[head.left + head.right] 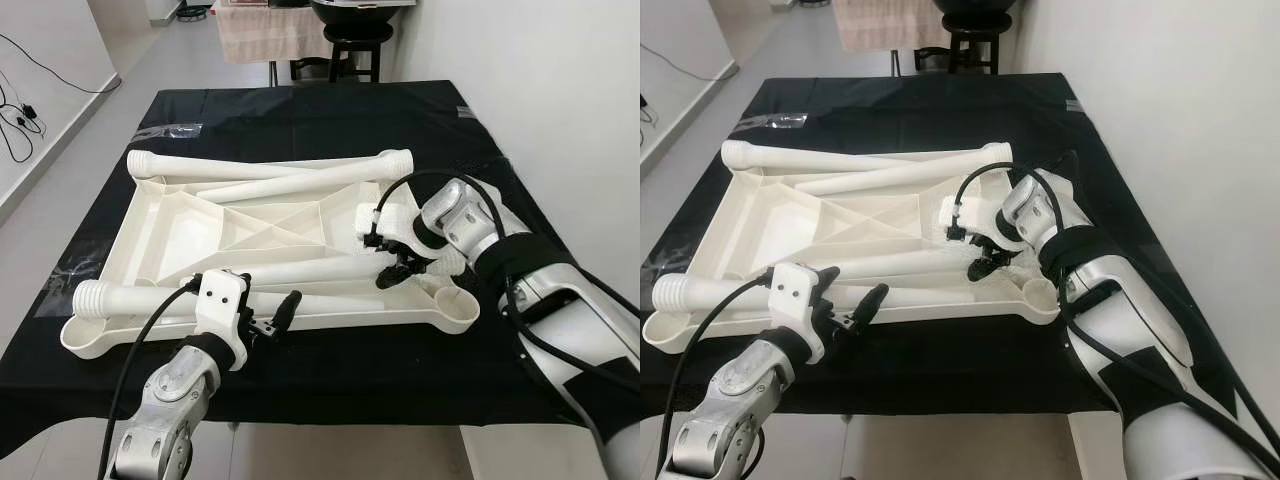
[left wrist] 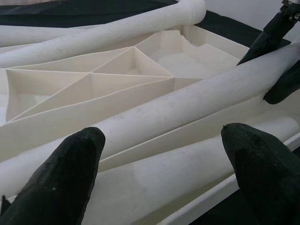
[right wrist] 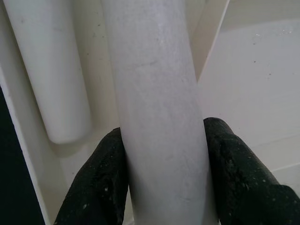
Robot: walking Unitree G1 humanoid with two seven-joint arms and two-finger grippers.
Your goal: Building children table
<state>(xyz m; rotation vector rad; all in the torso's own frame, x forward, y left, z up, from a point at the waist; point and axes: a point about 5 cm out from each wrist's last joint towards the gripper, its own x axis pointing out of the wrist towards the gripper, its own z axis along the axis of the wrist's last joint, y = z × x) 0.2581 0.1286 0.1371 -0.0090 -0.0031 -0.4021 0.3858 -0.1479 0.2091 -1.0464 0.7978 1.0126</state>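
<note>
A white plastic tabletop (image 1: 165, 215) lies upside down on the black-covered table (image 1: 300, 110), ribs facing up. Several white tube legs rest on it: one along the back (image 1: 250, 165), one slanted (image 1: 300, 182), a middle leg (image 1: 300, 270) and a front leg (image 1: 140, 298). My right gripper (image 1: 395, 272) is shut on the right end of the middle leg (image 3: 159, 108), one black finger (image 3: 101, 183) on each side. My left gripper (image 1: 275, 315) stands open at the tabletop's front rim, its fingers (image 2: 65, 183) spread just above the front leg (image 2: 154, 187) without touching it.
White wall runs close along the right side of the table. A dark stool (image 1: 355, 40) and a cloth-draped table (image 1: 265, 35) stand behind. Cables (image 1: 20, 110) hang on the wall at the left. The tabletop's front edge lies just below my left gripper.
</note>
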